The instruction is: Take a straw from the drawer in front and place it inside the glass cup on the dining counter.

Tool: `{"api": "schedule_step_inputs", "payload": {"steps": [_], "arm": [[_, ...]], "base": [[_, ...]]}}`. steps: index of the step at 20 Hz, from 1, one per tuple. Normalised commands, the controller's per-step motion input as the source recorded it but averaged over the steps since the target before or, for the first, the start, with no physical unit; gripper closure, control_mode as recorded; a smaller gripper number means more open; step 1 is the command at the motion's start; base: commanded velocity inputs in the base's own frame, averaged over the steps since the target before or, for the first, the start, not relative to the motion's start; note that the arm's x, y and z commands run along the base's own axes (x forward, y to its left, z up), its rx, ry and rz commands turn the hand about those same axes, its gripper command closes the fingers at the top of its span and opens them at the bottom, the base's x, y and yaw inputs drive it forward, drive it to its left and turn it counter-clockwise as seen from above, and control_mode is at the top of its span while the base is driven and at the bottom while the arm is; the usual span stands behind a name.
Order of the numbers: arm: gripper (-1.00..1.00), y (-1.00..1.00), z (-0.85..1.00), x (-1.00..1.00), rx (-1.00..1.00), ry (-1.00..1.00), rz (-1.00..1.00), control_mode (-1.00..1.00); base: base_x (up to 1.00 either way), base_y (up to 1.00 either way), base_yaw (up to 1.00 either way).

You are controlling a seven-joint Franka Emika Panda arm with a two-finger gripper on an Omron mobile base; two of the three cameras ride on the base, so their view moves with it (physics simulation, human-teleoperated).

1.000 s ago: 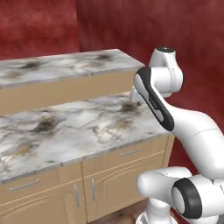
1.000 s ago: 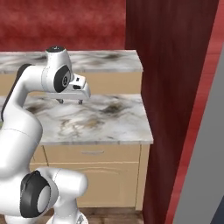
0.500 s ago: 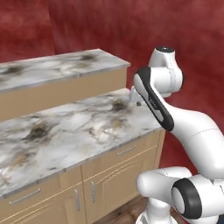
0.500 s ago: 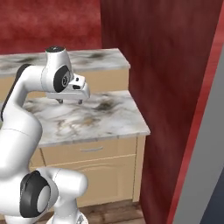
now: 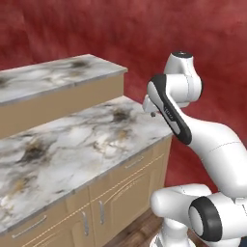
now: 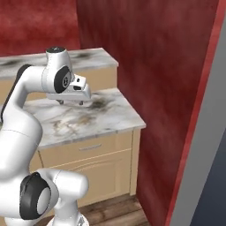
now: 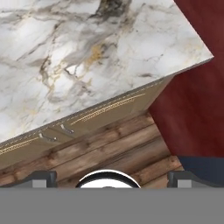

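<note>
Around me stands a mottled dark red wall (image 5: 144,34), which turns a corner just beside the right end of the marble-topped table (image 5: 72,149). Below that table's top I see tan cabinet doors (image 5: 120,202) with thin metal handles. Beneath the cabinets runs a floor of brown wooden planks (image 7: 113,148).
</note>
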Motion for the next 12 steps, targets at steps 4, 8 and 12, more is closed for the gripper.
{"api": "schedule_step_inputs", "payload": {"steps": [4, 8, 12], "arm": [[-1.0, 0.0, 0.0, 0.0, 0.0, 0.0, 0.0, 1.0], [-1.0, 0.0, 0.0, 0.0, 0.0, 0.0, 0.0, 1.0], [-1.0, 0.0, 0.0, 0.0, 0.0, 0.0, 0.0, 1.0]], "base": [[-0.1, 0.38, -0.29], [-0.11, 0.36, -0.29], [-0.05, 0.41, -0.29]]}}
